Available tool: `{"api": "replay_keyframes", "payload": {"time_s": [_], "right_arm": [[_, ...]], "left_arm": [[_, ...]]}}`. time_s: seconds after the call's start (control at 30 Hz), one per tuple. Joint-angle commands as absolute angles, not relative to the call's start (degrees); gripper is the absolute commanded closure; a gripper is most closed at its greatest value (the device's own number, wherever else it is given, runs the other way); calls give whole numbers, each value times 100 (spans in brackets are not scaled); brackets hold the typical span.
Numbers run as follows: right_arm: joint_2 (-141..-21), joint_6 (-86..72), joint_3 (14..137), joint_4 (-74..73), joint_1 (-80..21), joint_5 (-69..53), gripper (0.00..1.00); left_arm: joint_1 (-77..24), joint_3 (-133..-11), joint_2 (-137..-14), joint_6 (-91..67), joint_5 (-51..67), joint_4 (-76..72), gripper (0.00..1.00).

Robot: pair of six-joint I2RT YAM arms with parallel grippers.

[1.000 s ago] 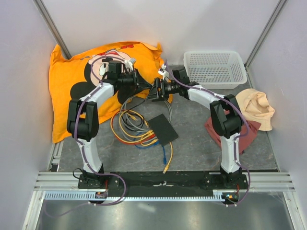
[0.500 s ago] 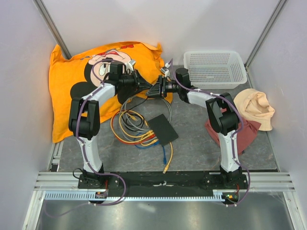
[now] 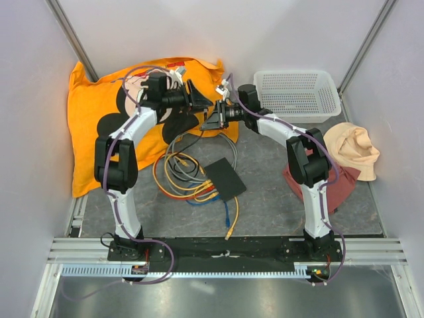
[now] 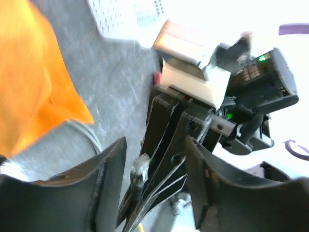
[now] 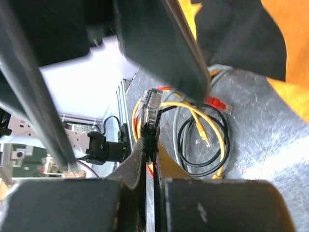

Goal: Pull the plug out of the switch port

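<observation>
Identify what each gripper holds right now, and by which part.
The right gripper pinches a black cable just behind its clear plug. The left gripper holds nothing; its jaws stand open.

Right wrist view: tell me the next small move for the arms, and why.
Probably draw the left gripper straight back, away from the plug. Its jaws stand open on either side of the plug, while the right gripper is shut on it just behind the clear tip. The right arm seems to carry the plug alone, so the left arm is likely free to leave.
</observation>
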State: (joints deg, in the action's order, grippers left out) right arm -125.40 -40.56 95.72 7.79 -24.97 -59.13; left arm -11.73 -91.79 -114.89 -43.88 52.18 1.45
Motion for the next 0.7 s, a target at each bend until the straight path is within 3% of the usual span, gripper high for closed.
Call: {"api": "replay_keyframes", "payload": {"time_s": [0.0, 0.23, 0.4, 0.53, 0.57, 0.6, 0.67], "right_arm": [[-12041, -3481, 10264, 431, -2399, -6099, 100], [-11865, -3507, 11301, 203, -2505, -6477, 100], [-11786, -3411, 11952, 9, -2295, -6320, 100], [-11874, -3428, 12883, -158, -2119, -6162, 100], [-11935, -3419, 13076, -193, -2101, -6135, 100], [-11953, -3402, 13270, -219, -2066, -6030, 100], [-12015, -3349, 13806, -281, -2048, -5951, 100]], "left_arm": [[-958, -9905, -10724, -2921, 4696, 842, 39], [-914, -9833, -9528, -1267, 3937, 1388, 38], [-984, -9529, -8633, -381, 3448, 1354, 48], [-1116, -8021, -7675, -237, 2428, 758, 69], [-1134, -7833, -7534, -298, 2260, 712, 85], [-1142, -7683, -7384, -351, 2189, 695, 94], [-1169, -7366, -7321, -360, 2337, 790, 98]]}}
